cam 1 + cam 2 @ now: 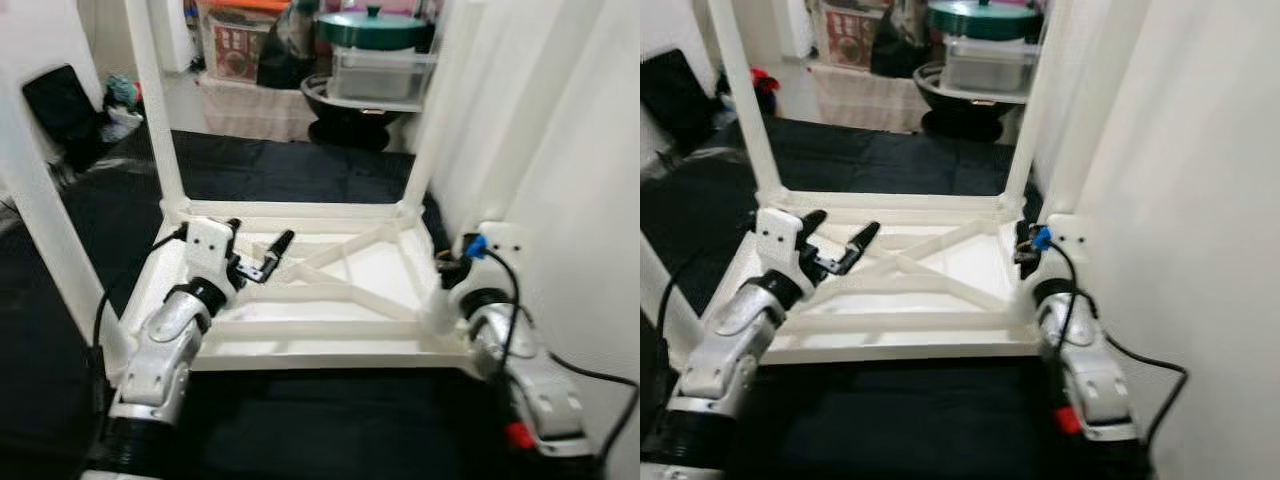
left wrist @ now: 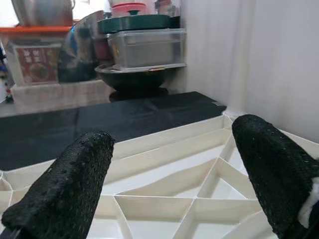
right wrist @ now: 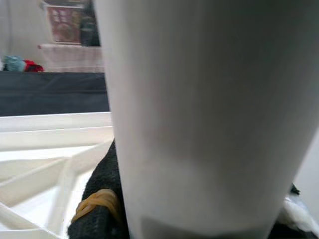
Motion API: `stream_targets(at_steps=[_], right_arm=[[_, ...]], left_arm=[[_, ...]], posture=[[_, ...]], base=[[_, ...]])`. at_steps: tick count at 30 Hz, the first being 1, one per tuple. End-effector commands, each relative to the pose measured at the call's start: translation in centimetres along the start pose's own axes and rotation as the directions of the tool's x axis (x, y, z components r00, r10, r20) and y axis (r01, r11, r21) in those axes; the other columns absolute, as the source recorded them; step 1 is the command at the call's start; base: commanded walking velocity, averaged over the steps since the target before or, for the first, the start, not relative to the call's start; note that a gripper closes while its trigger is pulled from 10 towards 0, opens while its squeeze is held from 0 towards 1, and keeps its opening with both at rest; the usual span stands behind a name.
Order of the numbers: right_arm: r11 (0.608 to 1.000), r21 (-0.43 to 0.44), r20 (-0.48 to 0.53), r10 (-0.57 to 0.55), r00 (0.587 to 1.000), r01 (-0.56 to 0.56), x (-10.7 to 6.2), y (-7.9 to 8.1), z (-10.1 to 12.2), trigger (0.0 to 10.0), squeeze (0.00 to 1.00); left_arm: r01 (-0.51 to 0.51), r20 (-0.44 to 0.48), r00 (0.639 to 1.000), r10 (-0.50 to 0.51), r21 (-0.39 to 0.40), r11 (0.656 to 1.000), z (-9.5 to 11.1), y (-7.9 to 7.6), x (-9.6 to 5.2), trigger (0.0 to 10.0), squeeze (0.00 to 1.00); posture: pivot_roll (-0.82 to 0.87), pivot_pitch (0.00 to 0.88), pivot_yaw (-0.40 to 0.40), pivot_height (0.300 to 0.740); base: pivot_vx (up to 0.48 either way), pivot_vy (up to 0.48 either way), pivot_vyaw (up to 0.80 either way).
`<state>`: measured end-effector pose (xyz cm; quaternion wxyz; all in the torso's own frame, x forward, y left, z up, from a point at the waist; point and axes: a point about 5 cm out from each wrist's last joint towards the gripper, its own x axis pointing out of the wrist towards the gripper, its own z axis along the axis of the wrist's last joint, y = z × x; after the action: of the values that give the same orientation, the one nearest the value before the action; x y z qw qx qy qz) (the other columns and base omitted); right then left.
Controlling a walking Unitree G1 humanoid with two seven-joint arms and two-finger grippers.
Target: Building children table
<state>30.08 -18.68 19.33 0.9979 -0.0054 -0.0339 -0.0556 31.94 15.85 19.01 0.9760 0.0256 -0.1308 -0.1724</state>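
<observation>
The white children's table point(image 1: 330, 345) lies upside down on a black mat point(image 1: 300, 172), its ribbed underside facing up and its legs pointing upward. My left gripper point(image 1: 260, 243) hovers open just above the ribs near the table's left side, with nothing between its fingers point(image 2: 70, 189). At the near right corner, my right gripper point(image 1: 452, 262) is at the near right leg point(image 3: 209, 109). It is shut on that leg, with one black finger point(image 3: 99, 204) pressed against it. The thin far left leg point(image 1: 155, 100) and far right leg point(image 1: 435, 110) stand upright.
Beyond the mat stand a clear box under a green lidded pot point(image 1: 372, 28), a black bowl point(image 1: 345, 110), a printed storage box point(image 1: 235, 45) and a black bag point(image 1: 60, 110) at the left. The near left leg point(image 1: 40, 220) rises close by.
</observation>
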Motion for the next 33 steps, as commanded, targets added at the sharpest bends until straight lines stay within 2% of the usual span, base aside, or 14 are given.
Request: stream_targets(at_steps=[1,3,8,10,12,13,14,15,16,21,28,30,31,33], right_arm=[[1.0,-0.009,0.015,-0.013,1.0,0.013,0.1,-0.3,0.1,10.0,0.0],[1.0,-0.011,0.012,-0.015,1.0,0.015,0.1,-0.4,0.0,10.0,0.0],[1.0,-0.022,0.004,-0.019,1.0,0.019,0.1,-0.6,-0.2,10.0,0.0],[1.0,-0.024,0.003,-0.018,1.0,0.018,0.1,-0.7,-0.2,10.0,0.0],[0.999,-0.032,-0.012,-0.014,1.0,0.013,0.2,-0.9,-0.6,10.0,0.0],[0.999,-0.032,-0.012,-0.014,1.0,0.013,0.2,-0.9,-0.6,10.0,0.0],[0.999,-0.033,-0.019,-0.012,1.0,0.012,0.2,-0.9,-0.7,10.0,0.0],[0.999,-0.033,-0.019,-0.012,1.0,0.012,0.2,-0.9,-0.7,10.0,0.0],[0.999,-0.034,-0.032,0.002,0.999,-0.003,0.5,-0.7,-1.0,10.0,0.0],[0.999,-0.036,-0.033,0.018,0.999,-0.019,0.7,-0.3,-1.0,10.0,0.0],[0.999,-0.032,-0.022,0.019,1.0,-0.019,0.6,-0.4,-0.8,10.0,0.0],[0.999,-0.031,-0.02,0.014,1.0,-0.015,0.4,-0.5,-0.8,10.0,0.0],[0.999,-0.031,-0.02,0.014,1.0,-0.015,0.4,-0.5,-0.8,10.0,0.0],[1.0,-0.022,-0.011,0.013,1.0,-0.013,0.3,-0.6,-0.6,10.0,0.0]], left_arm=[[-0.037,-0.022,0.999,0.037,0.028,0.999,-0.1,1.2,-0.5,10.0,0.0],[-0.105,-0.046,0.993,0.108,0.049,0.993,-0.2,3.1,-1.4,10.0,0.0],[-0.292,-0.13,0.931,0.341,0.297,0.909,0.7,12.3,-7.5,10.0,0.0],[-0.309,-0.133,0.922,0.363,0.311,0.899,0.9,13.0,-8.0,10.0,0.0],[-0.472,-0.132,0.805,0.578,0.448,0.76,3.0,19.1,-12.2,10.0,0.0],[-0.472,-0.132,0.805,0.578,0.448,0.76,3.0,19.1,-12.2,10.0,0.0],[-0.521,-0.117,0.755,0.645,0.491,0.698,4.1,21.0,-13.7,10.0,0.0],[-0.521,-0.117,0.755,0.645,0.491,0.698,4.1,21.0,-13.7,10.0,0.0],[-0.566,-0.077,0.701,0.709,0.545,0.619,6.5,23.7,-15.5,10.0,0.0],[-0.524,-0.048,0.738,0.673,0.589,0.616,8.8,24.6,-15.2,10.0,0.0],[-0.503,-0.06,0.755,0.653,0.586,0.636,8.9,24.8,-14.0,10.0,0.0],[-0.422,-0.085,0.842,0.532,0.511,0.749,6.1,21.7,-10.4,10.0,0.0],[-0.422,-0.085,0.842,0.532,0.511,0.749,6.1,21.7,-10.4,10.0,0.0],[-0.304,-0.117,0.919,0.376,0.398,0.866,3.0,17.6,-7.6,10.0,0.0]], posture=[[0.09,0.0,-0.092,0.74],[0.09,0.0,-0.092,0.74],[0.11,0.0,-0.106,0.74],[0.11,0.0,-0.106,0.74],[0.13,0.0,-0.124,0.74],[0.13,0.0,-0.124,0.74],[0.14,0.0,-0.128,0.74],[0.14,0.0,-0.128,0.74],[0.15,0.0,-0.136,0.74],[0.15,0.0,-0.139,0.74],[0.13,0.0,-0.123,0.74],[0.12,0.0,-0.119,0.74],[0.12,0.0,-0.119,0.74],[0.1,0.0,-0.111,0.74]], base=[[0.0,0.0,0.0],[0.0,0.0,0.0],[0.0,0.0,0.0],[0.0,0.0,0.0],[0.0,0.0,0.0],[0.0,0.0,0.0],[0.0,0.0,0.0],[0.0,0.0,0.0],[0.0,0.0,0.0],[0.0,0.0,0.0],[0.0,0.0,0.0],[0.0,0.0,0.0],[0.0,0.0,0.0],[0.0,0.0,0.0]])
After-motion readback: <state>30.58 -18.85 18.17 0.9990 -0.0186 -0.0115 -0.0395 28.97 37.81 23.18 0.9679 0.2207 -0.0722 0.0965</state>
